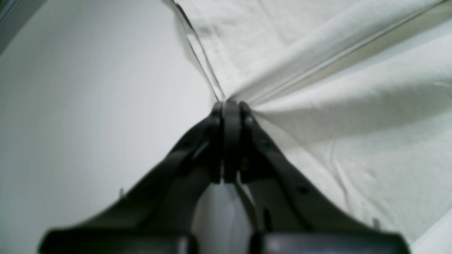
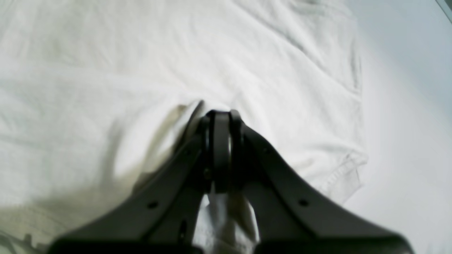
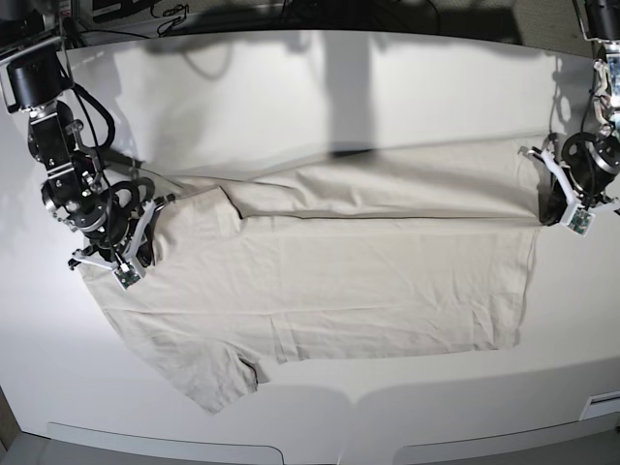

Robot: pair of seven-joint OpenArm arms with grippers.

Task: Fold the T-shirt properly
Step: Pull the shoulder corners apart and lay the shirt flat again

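The off-white T-shirt (image 3: 387, 271) lies lengthwise across the white table, its far long edge folded over towards the middle in a band (image 3: 407, 184). My left gripper (image 3: 549, 201) is at the shirt's right end. In the left wrist view this left gripper (image 1: 231, 104) is shut on a pinched hem corner, and the T-shirt fabric (image 1: 353, 123) fans out taut from the tips. My right gripper (image 3: 143, 242) is at the shirt's left end. Seen from its own wrist camera, the right gripper (image 2: 220, 114) is shut on T-shirt cloth (image 2: 106, 70), and fabric shows between its fingers.
A short sleeve (image 3: 208, 373) lies flat near the table's front edge at the left. Bare white tabletop (image 3: 291, 87) stretches behind the shirt, with cables along the back edge (image 3: 174, 12). The front table edge (image 3: 320, 441) runs just below the shirt.
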